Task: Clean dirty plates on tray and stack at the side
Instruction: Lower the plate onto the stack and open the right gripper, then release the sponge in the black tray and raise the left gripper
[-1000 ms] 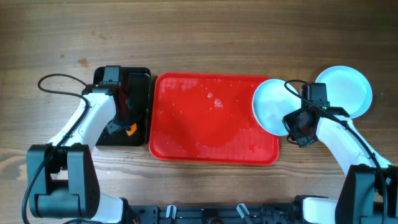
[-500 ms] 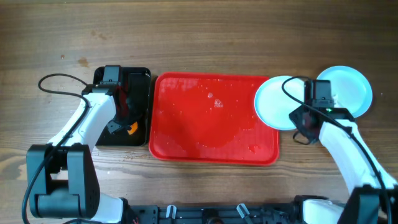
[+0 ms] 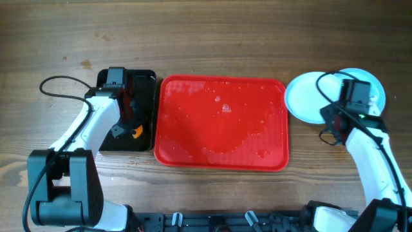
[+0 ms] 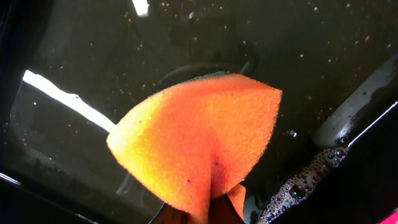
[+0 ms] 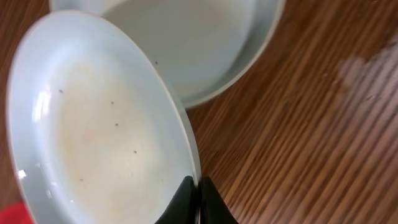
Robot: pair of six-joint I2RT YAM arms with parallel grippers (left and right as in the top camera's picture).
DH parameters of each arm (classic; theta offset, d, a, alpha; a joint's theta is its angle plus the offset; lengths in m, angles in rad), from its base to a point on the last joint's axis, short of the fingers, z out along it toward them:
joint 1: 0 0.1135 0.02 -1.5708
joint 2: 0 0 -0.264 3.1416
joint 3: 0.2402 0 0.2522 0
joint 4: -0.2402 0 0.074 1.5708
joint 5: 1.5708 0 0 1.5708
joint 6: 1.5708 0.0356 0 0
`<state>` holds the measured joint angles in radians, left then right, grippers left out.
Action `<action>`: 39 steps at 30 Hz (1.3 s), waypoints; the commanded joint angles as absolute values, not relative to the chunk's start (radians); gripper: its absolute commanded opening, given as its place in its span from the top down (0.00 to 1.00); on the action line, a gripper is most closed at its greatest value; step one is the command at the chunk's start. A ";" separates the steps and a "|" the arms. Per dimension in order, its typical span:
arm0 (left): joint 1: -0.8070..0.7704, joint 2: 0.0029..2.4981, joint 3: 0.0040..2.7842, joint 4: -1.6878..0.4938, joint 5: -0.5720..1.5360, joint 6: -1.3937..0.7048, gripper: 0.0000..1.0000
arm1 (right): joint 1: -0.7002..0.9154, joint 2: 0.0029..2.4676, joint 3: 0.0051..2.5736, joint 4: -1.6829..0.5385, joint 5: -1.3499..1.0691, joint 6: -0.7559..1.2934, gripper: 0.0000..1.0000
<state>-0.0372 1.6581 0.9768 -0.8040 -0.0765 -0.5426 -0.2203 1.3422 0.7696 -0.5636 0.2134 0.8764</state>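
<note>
1. Right pincer (image 5: 193,198): pressed together on the rim of a plate (image 5: 106,124). The edge grip leaves the plate's face untouched, probably so it can be slid onto another.
2. Just beyond that pincer: a second plate (image 5: 186,43) on the table (image 5: 311,124), partly overlapped by the held one. Judged to be the stacking spot; the held plate is not yet centred over it.
3. Well to that pincer's left: the red tray (image 3: 222,122), wet, bearing no plate.
4. Left pincer (image 3: 129,129): pinching a folded orange sponge (image 4: 199,137) over the black tray (image 3: 145,80), likely parked.
5. Views:
   - The right wrist alone shows the rim pinch and dark specks on the held plate.
   - The left wrist alone shows suds.
   - The overhead alone shows both trays.
   - No view shows how many plates are stacked.
</note>
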 commanded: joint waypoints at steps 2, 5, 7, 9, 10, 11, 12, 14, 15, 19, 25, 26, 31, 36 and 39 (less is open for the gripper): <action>-0.033 1.667 0.972 -0.800 -0.068 -0.531 0.96 | -0.368 1.329 0.793 -0.550 0.156 0.890 0.95; -0.033 1.667 0.972 -0.800 -0.067 -0.531 0.96 | -0.463 1.330 0.793 -0.542 0.118 0.893 0.95; -0.033 1.667 0.972 -0.800 -0.067 -0.531 0.96 | -0.509 1.330 0.793 -0.540 0.101 0.895 0.96; -0.033 1.667 0.972 -0.800 -0.067 -0.531 0.96 | -0.548 1.330 0.793 -0.540 0.094 0.901 0.95; -0.033 1.667 0.972 -0.800 -0.067 -0.531 0.96 | -0.566 1.334 0.793 -0.536 0.090 0.906 0.95; -0.033 1.667 0.972 -0.801 -0.068 -0.531 0.96 | -0.576 1.340 0.793 -0.535 0.091 0.925 0.95; -0.033 1.667 0.972 -0.803 -0.067 -0.531 0.96 | -0.579 1.350 0.793 -0.524 0.089 0.929 0.95; -0.033 1.667 0.972 -0.807 -0.068 -0.530 0.96 | -0.579 1.390 0.793 -0.474 0.056 0.926 0.95; -0.033 1.667 0.972 -0.810 -0.068 -0.530 0.96 | -0.579 1.423 0.793 -0.427 0.018 0.906 0.95; -0.033 1.667 0.972 -0.821 -0.068 -0.530 0.96 | -0.579 1.532 0.793 -0.264 -0.060 0.875 0.96; -0.033 1.667 0.972 -0.828 -0.068 -0.530 0.96 | -0.579 1.549 0.793 -0.241 0.025 0.891 0.95; -0.033 1.667 0.972 -0.828 -0.067 -0.530 0.96 | -0.579 1.549 0.793 -0.243 0.043 0.890 0.95; -0.033 1.667 0.972 -0.830 -0.068 -0.530 0.96 | -0.581 1.549 0.793 -0.249 0.057 0.890 0.00; -0.032 1.667 0.972 -0.829 -0.068 -0.526 0.96 | -0.581 1.546 0.867 -0.270 -0.064 0.775 0.00; -0.032 1.667 0.972 -0.829 -0.099 -0.512 0.96 | -0.574 1.537 0.997 -0.387 -0.128 0.731 0.00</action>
<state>-0.0372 1.6588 0.9768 -0.8291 -0.0765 -0.5404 -0.5797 1.5391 0.8520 -0.3244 -0.0345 0.8124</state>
